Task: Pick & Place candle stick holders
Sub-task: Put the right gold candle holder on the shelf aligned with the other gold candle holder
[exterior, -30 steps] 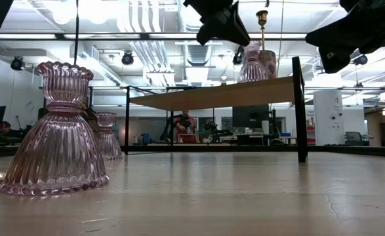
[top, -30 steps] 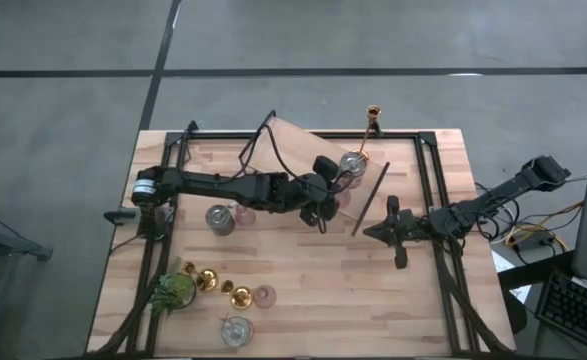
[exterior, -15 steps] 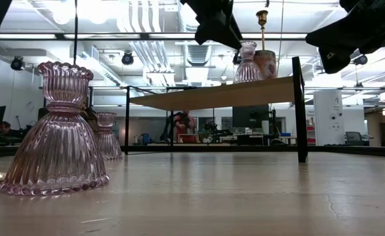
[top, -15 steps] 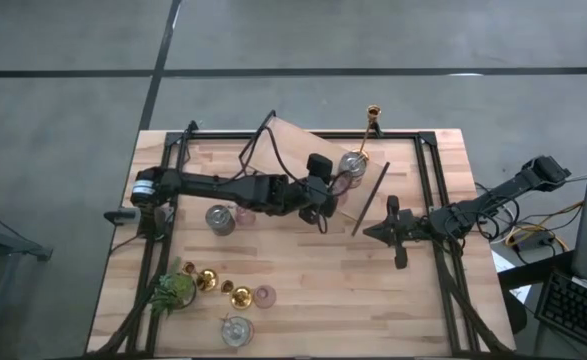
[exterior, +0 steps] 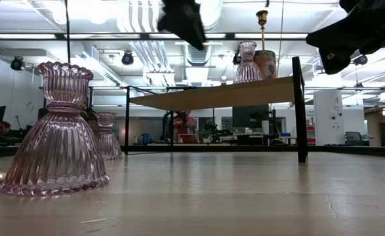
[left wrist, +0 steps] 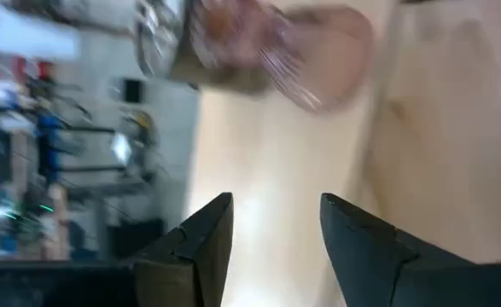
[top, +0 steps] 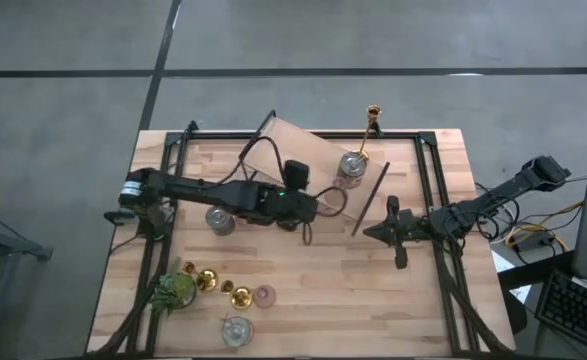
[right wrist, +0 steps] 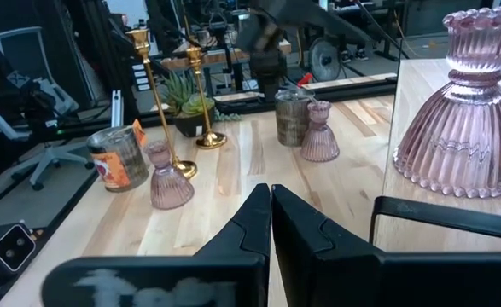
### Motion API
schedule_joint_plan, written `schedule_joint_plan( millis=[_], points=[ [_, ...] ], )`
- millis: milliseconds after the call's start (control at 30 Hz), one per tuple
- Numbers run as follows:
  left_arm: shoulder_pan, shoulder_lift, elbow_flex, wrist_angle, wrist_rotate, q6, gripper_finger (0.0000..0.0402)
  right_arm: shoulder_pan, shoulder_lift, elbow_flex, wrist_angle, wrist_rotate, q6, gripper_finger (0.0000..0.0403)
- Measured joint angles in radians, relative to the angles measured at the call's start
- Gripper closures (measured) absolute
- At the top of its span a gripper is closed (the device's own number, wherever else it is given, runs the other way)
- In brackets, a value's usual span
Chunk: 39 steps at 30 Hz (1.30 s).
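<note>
Backing off now, our left gripper has slid from the raised wooden shelf toward table centre, and we see it empty, jaws apart, in the left wrist view. On the table, largest to smallest: the shelf sits at 12 o'clock, carrying a silvery-glass holder, a pink glass holder just placed beside it, and a gold candlestick on its far edge. Our right gripper waits at 3 o'clock, fingers pressed together and holding nothing.

Six holders are still down here. Left of centre, at 9 o'clock, stand another silvery one and a pink one touching it. Down at 7 o'clock, by the green plant, cluster two gold candlesticks, a pink cup and a third silvery holder.

The risk, we judge, is in that 7 o'clock crowd (tall, narrow-based pieces packed close): an open finger coming in could clip a neighbouring candlestick and topple it. The sloped-looking shelf may also let light glass slide.
</note>
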Motion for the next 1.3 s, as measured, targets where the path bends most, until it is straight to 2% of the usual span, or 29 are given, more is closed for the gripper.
schedule_joint_plan(
  millis=[167,267,367,533,700,867,1033,1300],
  points=[
    [-0.042,-0.097,-0.018,-0.192,0.112,-0.26,0.0223,0.0,0.0,-0.007,0.0,0.0,0.0,0.0394],
    [-0.071,-0.161,-0.061,-0.253,0.169,-0.348,0.0223,0.0,0.0,-0.007,0.002,0.0,0.0,0.0394],
    [-0.104,-0.238,-0.129,-0.265,0.177,-0.414,0.0223,0.0,0.0,-0.007,0.006,0.0,0.004,0.0394],
    [-0.153,-0.398,-0.289,-0.271,0.177,-0.535,0.0223,0.0,0.0,-0.007,0.006,0.001,0.022,0.0394],
    [-0.169,-0.568,-0.485,-0.31,0.185,-0.741,0.0223,0.0,0.0,-0.007,0.008,0.002,0.022,0.0394],
    [-0.171,-0.692,-0.664,-0.331,0.269,-0.921,0.0223,0.0,0.0,-0.007,0.008,0.024,0.019,0.0394],
    [-0.171,-0.769,-0.778,-0.333,0.326,-1.019,0.0223,0.0,-0.001,-0.007,0.009,0.029,0.022,0.0394],
    [-0.173,-0.875,-0.852,-0.331,0.305,-1.059,0.0225,0.0,-0.001,-0.007,0.008,0.029,0.026,0.0394]
  ],
)
